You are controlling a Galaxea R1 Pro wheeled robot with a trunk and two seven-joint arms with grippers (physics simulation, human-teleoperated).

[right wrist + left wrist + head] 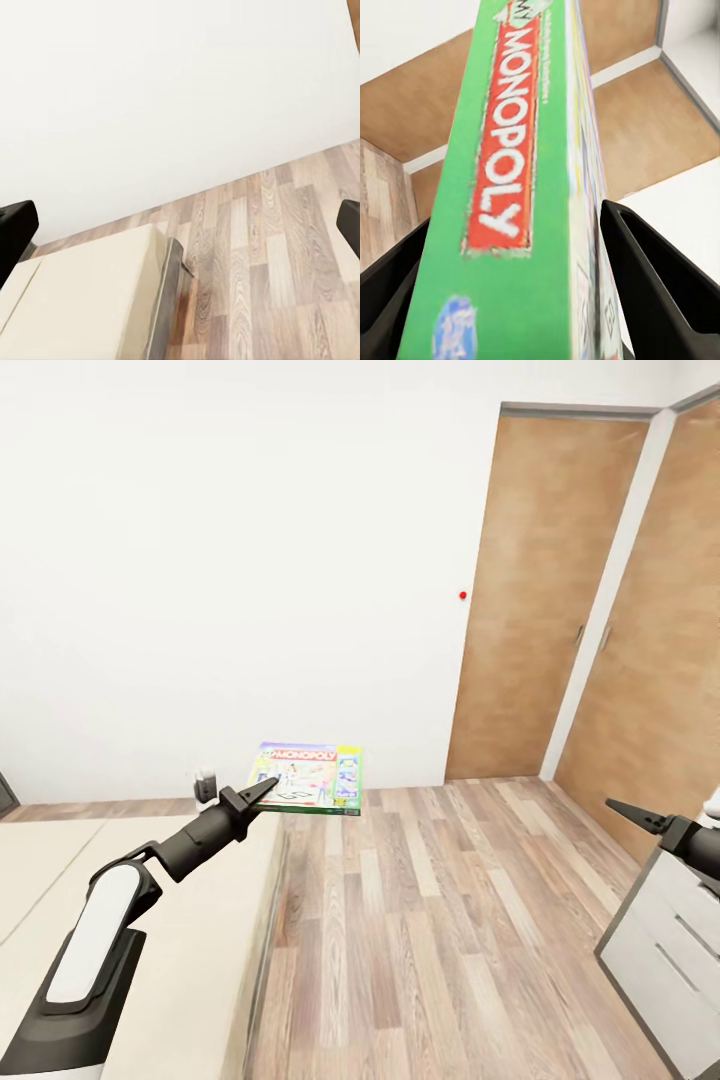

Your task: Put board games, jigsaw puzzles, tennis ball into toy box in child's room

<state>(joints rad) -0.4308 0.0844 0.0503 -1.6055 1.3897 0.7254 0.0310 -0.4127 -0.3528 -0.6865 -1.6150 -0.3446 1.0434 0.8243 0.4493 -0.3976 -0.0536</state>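
Note:
My left gripper [258,793] is shut on a green-edged Monopoly board game [310,777], held flat in the air over the wood floor just past the bed's foot corner. In the left wrist view the game box [521,187] runs between the two black fingers [660,285], which press on its two faces. The beige bed [190,930] lies at the lower left. My right gripper [640,820] hangs at the right edge above a white drawer unit, and in the right wrist view its fingers [16,229] stand far apart with nothing between them.
A white wall fills the back, with a small red round button [462,596] on it. Brown wooden doors [540,600] stand at the right. The white drawer unit [665,950] sits at the lower right. Wood-plank floor [430,920] stretches between bed and drawers.

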